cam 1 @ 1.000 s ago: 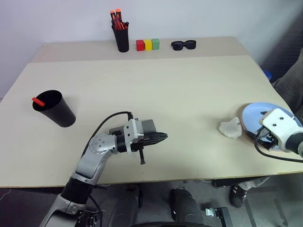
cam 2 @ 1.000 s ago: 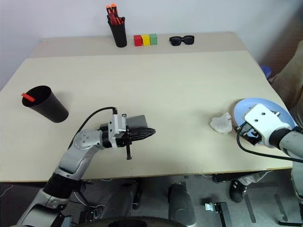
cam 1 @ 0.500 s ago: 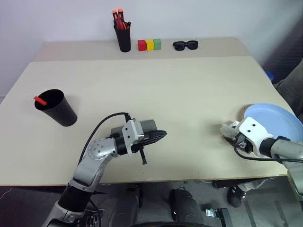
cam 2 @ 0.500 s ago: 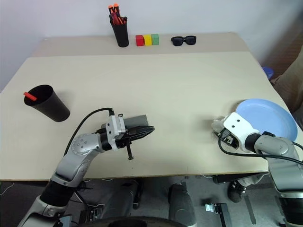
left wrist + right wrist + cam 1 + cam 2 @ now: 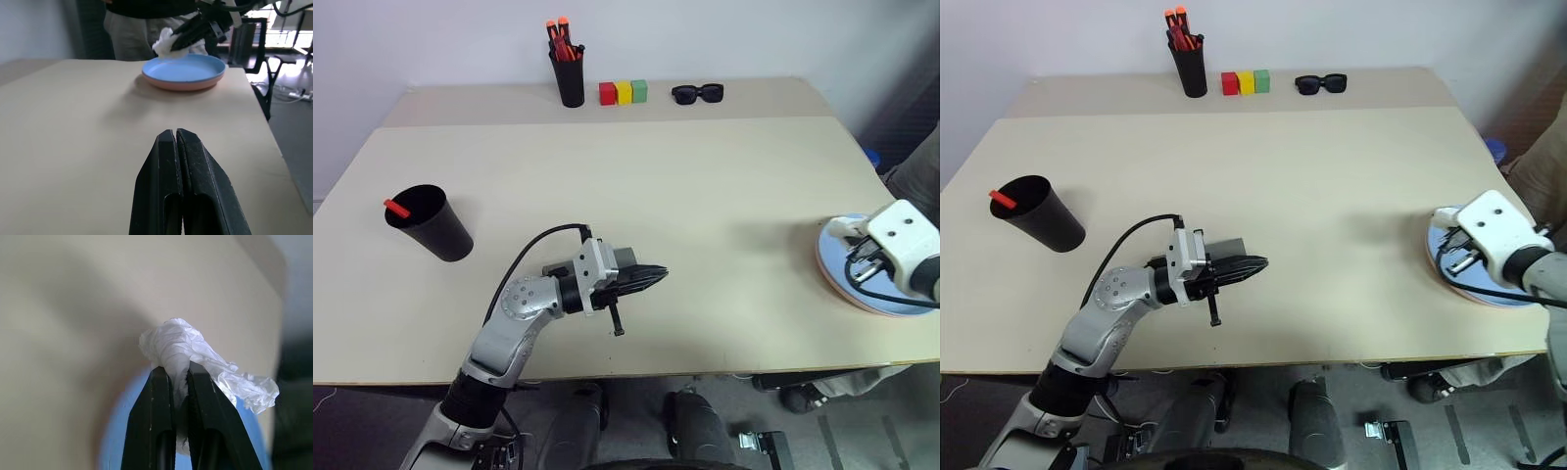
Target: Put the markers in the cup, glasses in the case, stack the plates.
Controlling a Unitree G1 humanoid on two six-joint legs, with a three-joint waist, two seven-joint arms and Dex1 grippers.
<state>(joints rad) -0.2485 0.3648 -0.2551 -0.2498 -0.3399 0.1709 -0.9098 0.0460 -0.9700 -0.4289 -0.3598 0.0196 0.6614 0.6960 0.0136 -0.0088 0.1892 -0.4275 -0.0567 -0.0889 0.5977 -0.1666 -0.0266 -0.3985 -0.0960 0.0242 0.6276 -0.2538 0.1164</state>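
Note:
Two plates (image 5: 842, 279) lie stacked at the table's right edge, light blue on salmon pink. My right gripper (image 5: 854, 257) hovers over them, shut on a crumpled white tissue (image 5: 182, 346). The black cup (image 5: 433, 225) stands at the left with a marker's red-orange end (image 5: 395, 208) sticking out. My left gripper (image 5: 654, 277) is shut and empty near the front middle, pointing right. The grey case (image 5: 626, 257) lies just behind it, partly hidden by the wrist. The glasses are at the back.
At the back stand a black pen holder (image 5: 569, 76) with orange-capped markers, three coloured blocks (image 5: 622, 93) and black sunglasses (image 5: 697, 93). A person (image 5: 913, 166) is at the right edge, beyond the plates.
My right gripper shut on the tissue beside the plates, then lifted it to the right over them. The left arm has stayed put.

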